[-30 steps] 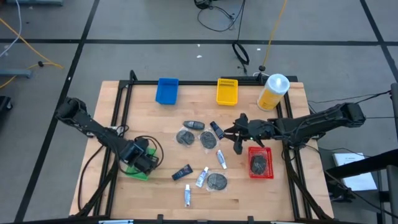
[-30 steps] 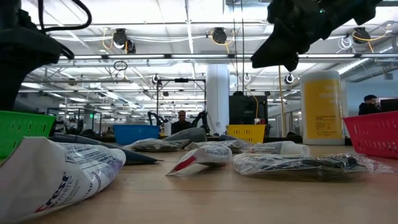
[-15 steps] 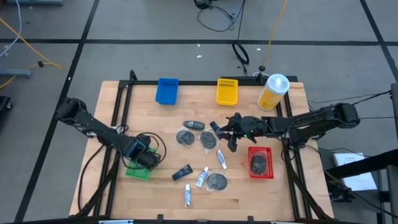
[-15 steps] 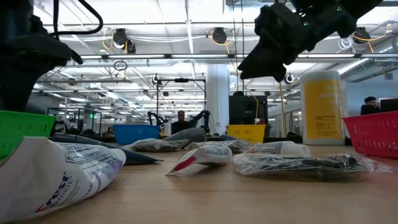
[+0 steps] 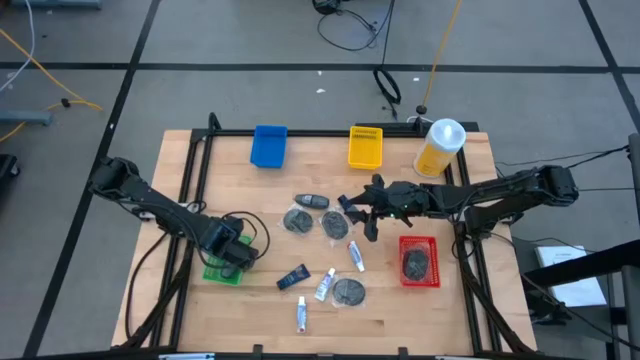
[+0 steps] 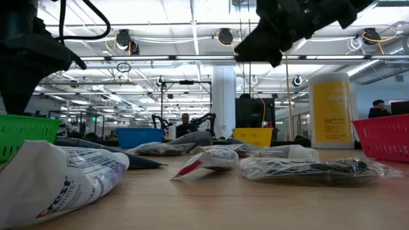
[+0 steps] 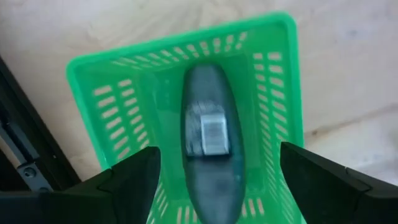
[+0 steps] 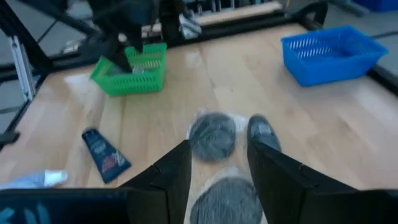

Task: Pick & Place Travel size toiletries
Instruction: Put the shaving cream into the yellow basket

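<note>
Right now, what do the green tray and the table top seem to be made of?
The green tray looks like moulded plastic with a slight sheen: thin walls pierced by rows of slots, uniform bright colour. A dark oval item lies inside it. The table top looks like pale wood, matte, with visible plank seams and grain.

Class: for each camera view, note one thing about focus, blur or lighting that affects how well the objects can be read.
High view: evenly lit, sharp; the red tray reads clearly. Low view: the nearest tube looms large and soft, ceiling lights glare behind. Left wrist view: the dark bottle in the green tray is smeared. Right wrist view: the dark discs are blurred.
</note>
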`<state>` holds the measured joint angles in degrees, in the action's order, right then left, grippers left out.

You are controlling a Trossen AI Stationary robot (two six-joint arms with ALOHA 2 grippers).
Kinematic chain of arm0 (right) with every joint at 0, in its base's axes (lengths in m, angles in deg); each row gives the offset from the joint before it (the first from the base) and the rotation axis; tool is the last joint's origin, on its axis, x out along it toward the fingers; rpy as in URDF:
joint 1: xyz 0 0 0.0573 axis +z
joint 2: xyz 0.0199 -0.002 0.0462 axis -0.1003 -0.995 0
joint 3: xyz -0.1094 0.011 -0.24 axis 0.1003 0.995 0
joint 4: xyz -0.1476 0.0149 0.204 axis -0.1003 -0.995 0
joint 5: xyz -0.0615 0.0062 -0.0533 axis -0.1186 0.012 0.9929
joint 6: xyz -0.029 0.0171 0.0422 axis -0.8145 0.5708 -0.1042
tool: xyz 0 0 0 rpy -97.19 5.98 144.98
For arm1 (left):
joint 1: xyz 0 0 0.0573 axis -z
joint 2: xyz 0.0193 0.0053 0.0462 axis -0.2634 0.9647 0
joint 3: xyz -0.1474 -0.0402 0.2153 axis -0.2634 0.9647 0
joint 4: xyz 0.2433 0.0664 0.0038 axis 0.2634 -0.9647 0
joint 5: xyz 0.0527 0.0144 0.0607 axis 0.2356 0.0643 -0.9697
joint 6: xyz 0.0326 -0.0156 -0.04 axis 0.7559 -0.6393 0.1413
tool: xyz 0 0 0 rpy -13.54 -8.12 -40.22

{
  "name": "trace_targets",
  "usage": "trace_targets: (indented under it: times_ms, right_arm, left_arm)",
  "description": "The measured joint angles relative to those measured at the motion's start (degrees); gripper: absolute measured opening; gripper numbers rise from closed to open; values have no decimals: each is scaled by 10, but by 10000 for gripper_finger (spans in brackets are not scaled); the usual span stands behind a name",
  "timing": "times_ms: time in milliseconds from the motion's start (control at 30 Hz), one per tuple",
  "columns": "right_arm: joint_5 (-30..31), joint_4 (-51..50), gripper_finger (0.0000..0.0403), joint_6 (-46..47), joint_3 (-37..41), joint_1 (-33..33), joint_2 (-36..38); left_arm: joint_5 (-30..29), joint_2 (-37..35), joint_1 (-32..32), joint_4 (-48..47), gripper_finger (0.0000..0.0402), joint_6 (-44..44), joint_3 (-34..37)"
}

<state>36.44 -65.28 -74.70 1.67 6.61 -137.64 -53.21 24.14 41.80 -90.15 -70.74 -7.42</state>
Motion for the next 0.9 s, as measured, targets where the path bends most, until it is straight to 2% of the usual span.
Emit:
trace_targets:
  times_ms: [233, 533, 667, 900]
  right_arm:
    - [0, -50, 153, -21, -53, -23, -4]
    - [0, -182, 153, -31, -167, -43, -84]
    - [0, -193, 153, -1, -171, -53, -109]
    - [0, -256, 153, 33, -171, -59, -147]
  left_arm:
    - [-1, -21, 0, 4, 306, 2, 0]
    - [-65, -138, 0, 4, 287, -6, -1]
    - [-111, -185, 0, 11, 287, -5, -1]
    - [-238, -238, -10, 68, 287, 30, -1]
